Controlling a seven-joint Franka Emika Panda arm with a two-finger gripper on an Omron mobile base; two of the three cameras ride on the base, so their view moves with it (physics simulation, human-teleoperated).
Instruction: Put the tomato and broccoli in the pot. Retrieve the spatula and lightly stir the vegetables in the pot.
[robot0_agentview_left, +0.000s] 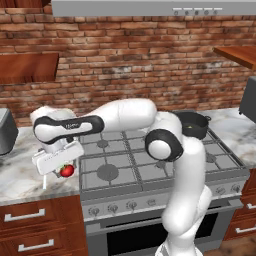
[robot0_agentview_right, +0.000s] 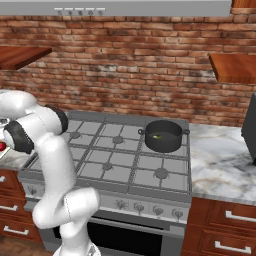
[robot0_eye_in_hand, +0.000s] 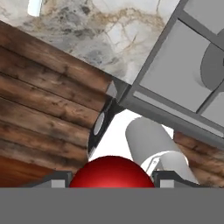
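Red tomato (robot0_agentview_left: 67, 171) sits pinched between the gripper (robot0_agentview_left: 64, 172) jaws, left of the stove. Next: carry it right to the pot (robot0_agentview_right: 162, 135) and release.

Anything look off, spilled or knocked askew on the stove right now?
Nothing stands out. The pot sits upright on the back right burner with something small and green inside, and the tomato sits between the gripper fingers over the counter left of the stove.

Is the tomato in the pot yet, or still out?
Out. The tomato sits between the end effector's fingers over the counter's edge left of the stove; the pot stands on the back right burner.
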